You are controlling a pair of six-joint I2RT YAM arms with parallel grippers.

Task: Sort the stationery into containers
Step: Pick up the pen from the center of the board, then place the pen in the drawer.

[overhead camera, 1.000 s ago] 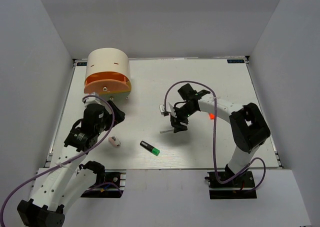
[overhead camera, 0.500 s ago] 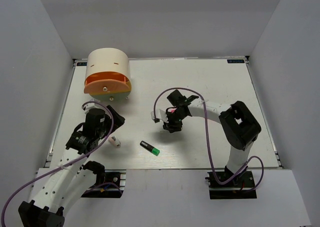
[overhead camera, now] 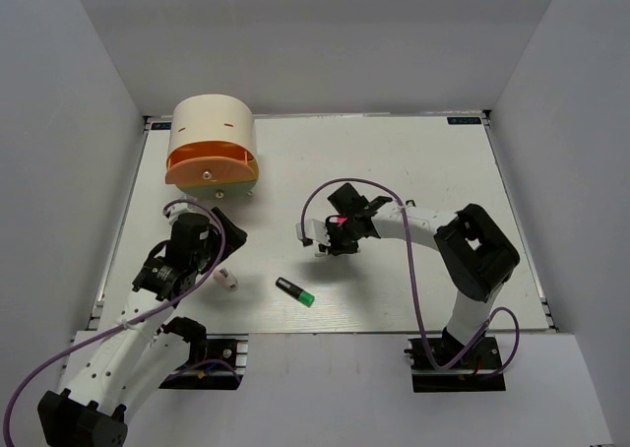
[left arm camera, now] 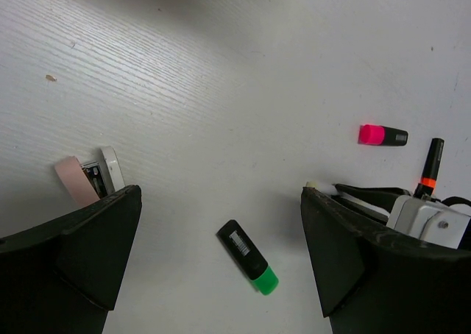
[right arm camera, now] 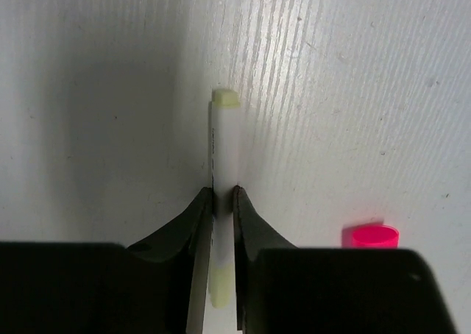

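In the right wrist view a thin white pen (right arm camera: 223, 146) with yellow ends lies on the table, and my right gripper (right arm camera: 223, 195) is shut on its barrel. Beside it shows the cap of the pink highlighter (right arm camera: 370, 235). My left gripper (left arm camera: 221, 194) hangs open and empty over the table. Ahead of it lie the green-capped highlighter (left arm camera: 248, 257), the white-pink mini stapler by its left finger, the pink highlighter (left arm camera: 383, 135) and an orange-banded highlighter (left arm camera: 430, 166). The cream drum organizer (overhead camera: 212, 127) stands far left with its orange drawer (overhead camera: 210, 165) and pale green drawer (overhead camera: 239, 183).
White walls close the table in at the back and both sides. The right arm's purple cable (overhead camera: 335, 186) loops above the pen spot. The green highlighter (overhead camera: 295, 292) and the mini stapler lie near the front edge, between the two arms.
My right gripper came down and leftward onto the pen and closed on it. The left arm shifted slightly, staying open.
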